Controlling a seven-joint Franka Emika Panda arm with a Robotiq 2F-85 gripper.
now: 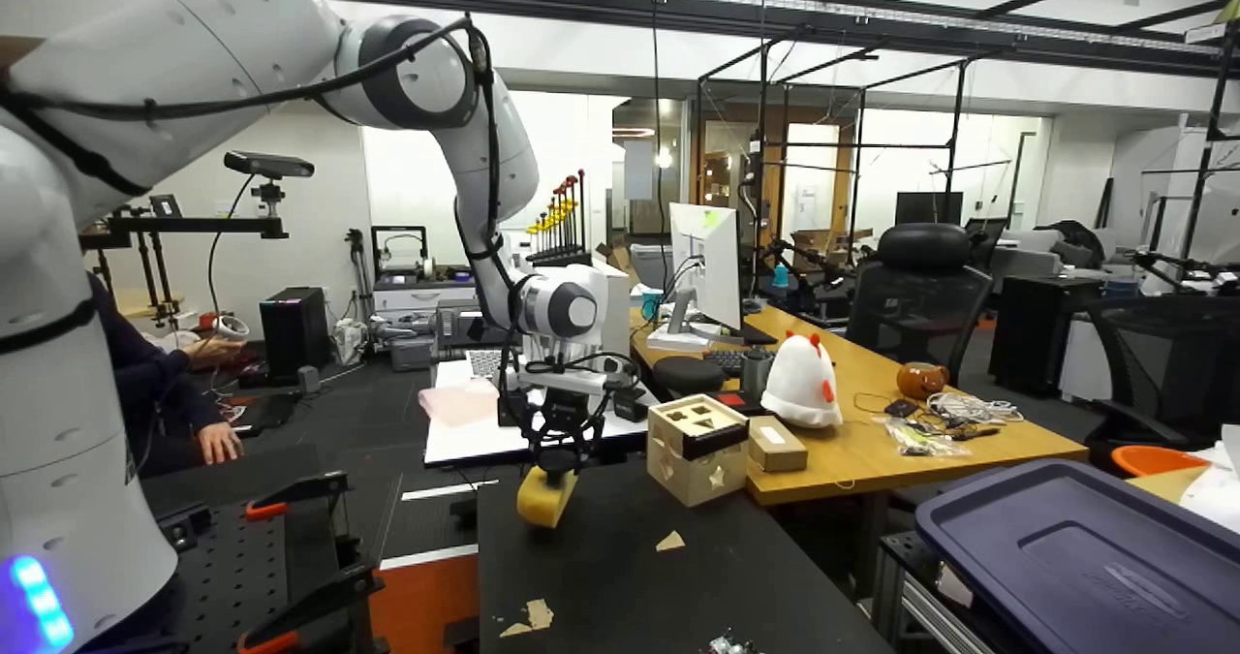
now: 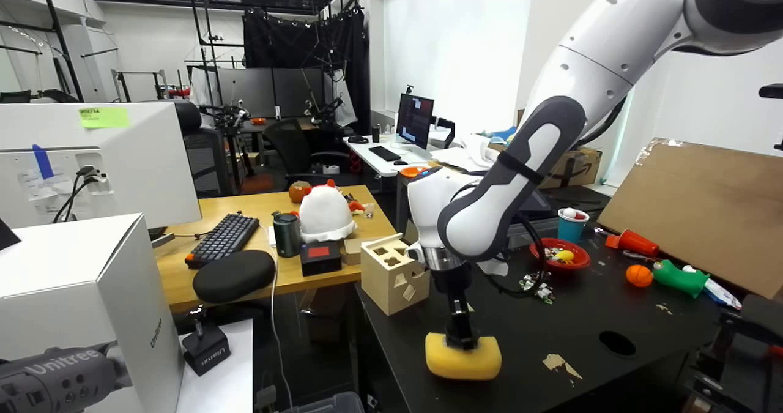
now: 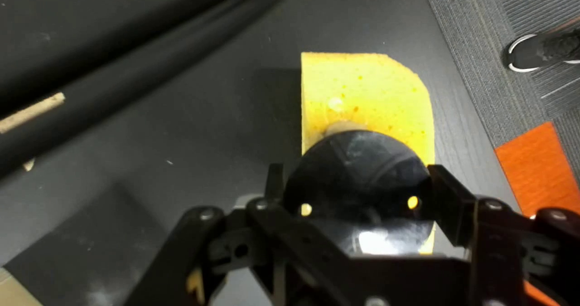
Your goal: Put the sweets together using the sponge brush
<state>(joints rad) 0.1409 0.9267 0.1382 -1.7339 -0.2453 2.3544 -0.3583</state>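
Hand (image 3: 356,192) gripping the sponge brush (image 2: 463,361) over the black surface (image 2: 523,333), wooden desk (image 1: 857,455) alongside, and the arm (image 1: 499,150) arches steeply down!

I count one gripper (image 3: 357,187), one sponge brush (image 2: 463,362) and, on the table (image 2: 593,306), one wooden shape-sorting box (image 2: 380,284), one red bowl (image 2: 569,266), two cups (image 2: 638,243), one toy basketball (image 2: 639,275), one heap of sweets (image 2: 541,291) too small to number; farther off, one white plush toy (image 2: 324,212).
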